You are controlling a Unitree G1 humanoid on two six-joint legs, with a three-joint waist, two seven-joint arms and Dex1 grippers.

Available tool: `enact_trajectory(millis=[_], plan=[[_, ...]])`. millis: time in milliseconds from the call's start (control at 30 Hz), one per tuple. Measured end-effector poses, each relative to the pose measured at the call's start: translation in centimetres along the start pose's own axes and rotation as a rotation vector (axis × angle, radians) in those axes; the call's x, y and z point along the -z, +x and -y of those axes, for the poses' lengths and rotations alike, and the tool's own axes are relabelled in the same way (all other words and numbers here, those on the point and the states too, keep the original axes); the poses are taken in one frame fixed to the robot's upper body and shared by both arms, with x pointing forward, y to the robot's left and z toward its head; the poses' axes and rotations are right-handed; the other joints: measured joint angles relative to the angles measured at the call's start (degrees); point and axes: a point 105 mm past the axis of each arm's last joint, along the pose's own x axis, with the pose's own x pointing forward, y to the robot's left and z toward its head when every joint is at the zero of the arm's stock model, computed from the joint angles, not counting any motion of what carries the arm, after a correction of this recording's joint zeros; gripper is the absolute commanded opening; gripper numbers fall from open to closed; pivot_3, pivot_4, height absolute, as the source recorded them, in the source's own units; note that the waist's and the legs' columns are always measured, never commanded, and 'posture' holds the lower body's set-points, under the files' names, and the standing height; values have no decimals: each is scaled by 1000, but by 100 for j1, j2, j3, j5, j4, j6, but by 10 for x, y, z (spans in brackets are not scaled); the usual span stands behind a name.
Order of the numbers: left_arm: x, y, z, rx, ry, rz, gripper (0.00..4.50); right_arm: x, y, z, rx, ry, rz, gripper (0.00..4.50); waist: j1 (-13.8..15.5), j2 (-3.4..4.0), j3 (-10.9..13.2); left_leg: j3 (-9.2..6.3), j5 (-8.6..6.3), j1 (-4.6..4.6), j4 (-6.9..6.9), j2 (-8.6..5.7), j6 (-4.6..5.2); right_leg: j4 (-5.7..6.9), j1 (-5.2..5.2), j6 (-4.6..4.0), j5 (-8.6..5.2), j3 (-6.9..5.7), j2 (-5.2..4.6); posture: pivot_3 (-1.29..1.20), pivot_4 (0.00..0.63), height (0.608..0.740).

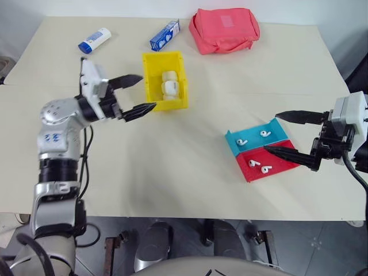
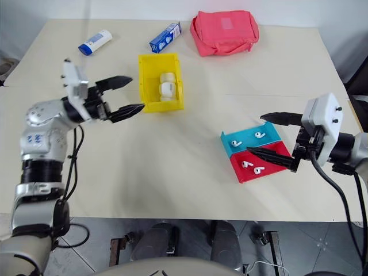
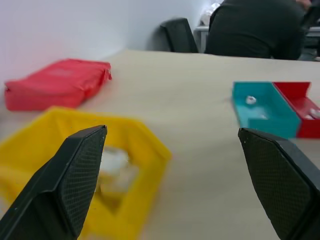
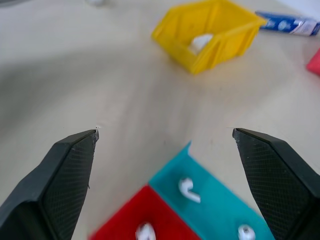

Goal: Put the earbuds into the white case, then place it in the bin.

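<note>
White case sitting inside the yellow bin, lid looking open. Earbuds lying loose: two in the teal tray, two in the red tray. Left gripper hanging just beside the bin, fingers spread wide, gripping nothing. Right gripper near the trays, jaws wide apart, empty. Pink pouch at the far edge.

The left gripper hangs just left of the yellow bin, fingers spread wide and empty, pointing toward it. The right gripper is well right of the bin, fingers likewise wide apart, holding nothing.
</note>
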Motion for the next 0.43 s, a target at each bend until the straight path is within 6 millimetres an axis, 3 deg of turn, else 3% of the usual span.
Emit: enact_trajectory(millis=[200, 433], plan=[[6, -37, 8, 16, -38, -23, 4477, 20, -8, 5, -5, 30, -45, 4500, 14, 4, 2, -2, -3, 1, 0, 1, -4, 0, -1, -3, -2, 2, -1, 0, 150, 740], [13, -48, 18, 27, -70, -26, 4477, 29, -12, 7, -3, 53, -57, 4500, 8, 6, 3, -2, -5, 1, 0, 4, -8, 0, -2, -5, -3, 2, -1, 0, 150, 740]])
